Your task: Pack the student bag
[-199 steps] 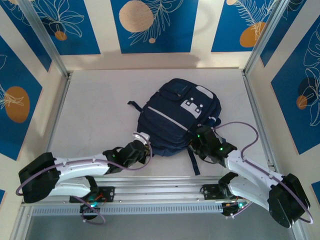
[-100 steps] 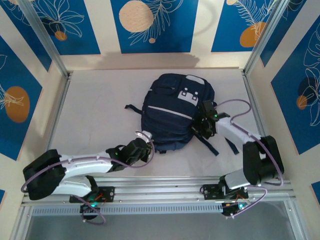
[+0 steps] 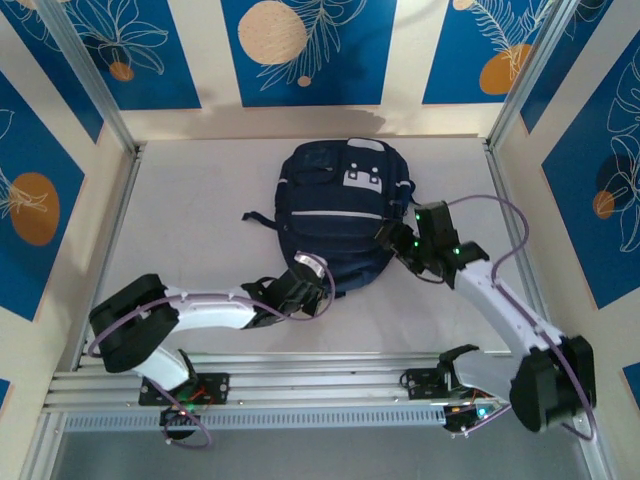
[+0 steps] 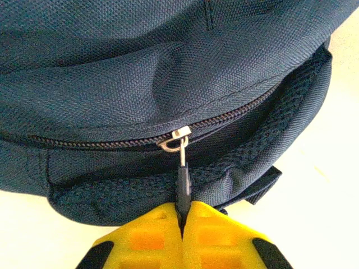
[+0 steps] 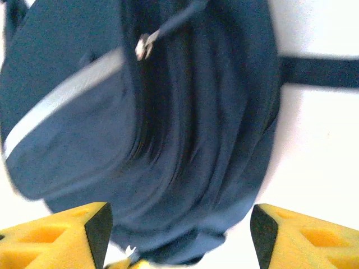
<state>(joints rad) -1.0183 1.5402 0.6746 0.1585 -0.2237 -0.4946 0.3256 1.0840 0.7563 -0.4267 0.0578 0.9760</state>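
Pinching zipper pull [image 4: 182,171] on student bag [image 3: 335,215], left end effector [image 4: 182,216], contents hidden

Bright even light, soft shadows, right wrist view motion-blurred, left wrist sharp

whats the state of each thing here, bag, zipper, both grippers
bag: lying flat, front pocket up
zipper: looks closed along the stretch in view
zipper pull: pinched, pulled straight out from the slider
left gripper: shut on the zipper pull
right gripper: open, fingers spread at the bag's edge
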